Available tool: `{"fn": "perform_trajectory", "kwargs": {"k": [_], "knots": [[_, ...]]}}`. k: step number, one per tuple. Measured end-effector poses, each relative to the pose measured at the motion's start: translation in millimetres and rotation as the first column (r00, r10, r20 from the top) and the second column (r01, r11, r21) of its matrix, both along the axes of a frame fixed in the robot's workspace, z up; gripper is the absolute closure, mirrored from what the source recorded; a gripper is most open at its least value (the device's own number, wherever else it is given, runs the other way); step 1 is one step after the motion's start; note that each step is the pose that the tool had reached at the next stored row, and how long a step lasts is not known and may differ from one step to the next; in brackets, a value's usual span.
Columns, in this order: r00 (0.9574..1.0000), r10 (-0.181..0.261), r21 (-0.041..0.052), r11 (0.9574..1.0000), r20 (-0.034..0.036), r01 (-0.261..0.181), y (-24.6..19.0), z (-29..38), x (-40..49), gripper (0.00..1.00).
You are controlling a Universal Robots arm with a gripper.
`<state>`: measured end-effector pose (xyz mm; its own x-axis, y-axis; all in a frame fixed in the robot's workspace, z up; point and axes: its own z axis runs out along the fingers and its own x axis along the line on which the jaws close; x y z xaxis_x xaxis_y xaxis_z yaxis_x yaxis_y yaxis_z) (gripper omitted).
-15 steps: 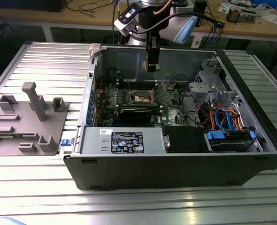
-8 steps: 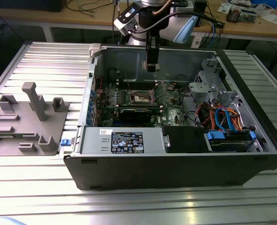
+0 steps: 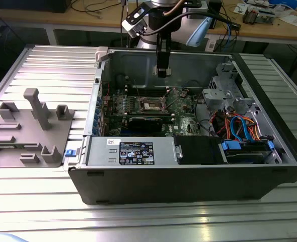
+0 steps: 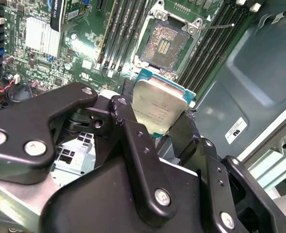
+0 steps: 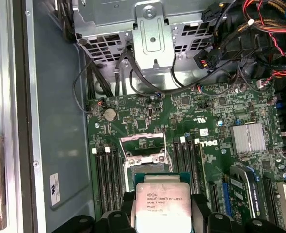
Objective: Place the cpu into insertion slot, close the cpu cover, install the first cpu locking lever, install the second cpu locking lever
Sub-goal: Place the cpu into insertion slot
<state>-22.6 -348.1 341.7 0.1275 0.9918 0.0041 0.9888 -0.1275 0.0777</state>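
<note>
Holding the cpu (image 4: pixel 160 99) by two opposite edges between the closed-in fingers (image 4: pixel 128 121) of the gripper (image 4: pixel 153 114), metal top toward both wrist cameras. Hanging inside the open computer case (image 3: pixel 189 186), above the green motherboard (image 5: pixel 206 121), well clear of the insertion slot (image 4: pixel 163 44). Noted that slot bare, dark centre exposed, memory slots (image 4: pixel 119 34) along two sides.

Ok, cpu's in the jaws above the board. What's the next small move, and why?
Probably bring the cpu over the insertion slot and lower a little. The jaws hold it by two edges, clear above the motherboard; the slot lies open, contacts bare, and in both wrist views the chip appears short of it.
</note>
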Motion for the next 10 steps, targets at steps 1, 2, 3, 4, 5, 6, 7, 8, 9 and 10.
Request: {"fn": "perform_trajectory", "kwargs": {"k": [1, 2, 3, 4, 5, 6, 7, 8, 9, 10], "knots": [[1.0, -0.003, 0.0, 1.0, 0.0, 0.003, 0.0, 0.0, 0.0, 0.46], [1.0, -0.005, 0.0001, 1.0, 0.0, 0.005, 0.0, 0.0, 0.0, 0.46], [0.9999, -0.01, 0.0001, 0.9999, 0.0, 0.01, 0.0, 0.0, 0.0, 0.46], [0.9999, -0.014, 0.0, 0.9999, 0.0, 0.014, 0.0, 0.0, 0.0, 0.46], [0.9998, -0.02, 0.0001, 0.9998, 0.0, 0.02, 0.0, 0.0, 0.0, 0.46], [0.9997, -0.024, 0.0, 0.9997, 0.0, 0.024, 0.0, 0.0, 0.0, 0.46], [0.9997, -0.026, 0.0, 0.9997, 0.0, 0.026, 0.0, 0.0, 0.0, 0.46], [0.9995, -0.03, 0.0, 0.9995, 0.0, 0.03, 0.0, 0.0, 0.0, 0.46], [0.9994, -0.034, 0.0001, 0.9994, 0.0, 0.034, 0.0, 0.0, 0.0, 0.46], [0.9993, -0.038, 0.0, 0.9993, 0.0, 0.038, 0.0, 0.0, 0.0, 0.46]]}}
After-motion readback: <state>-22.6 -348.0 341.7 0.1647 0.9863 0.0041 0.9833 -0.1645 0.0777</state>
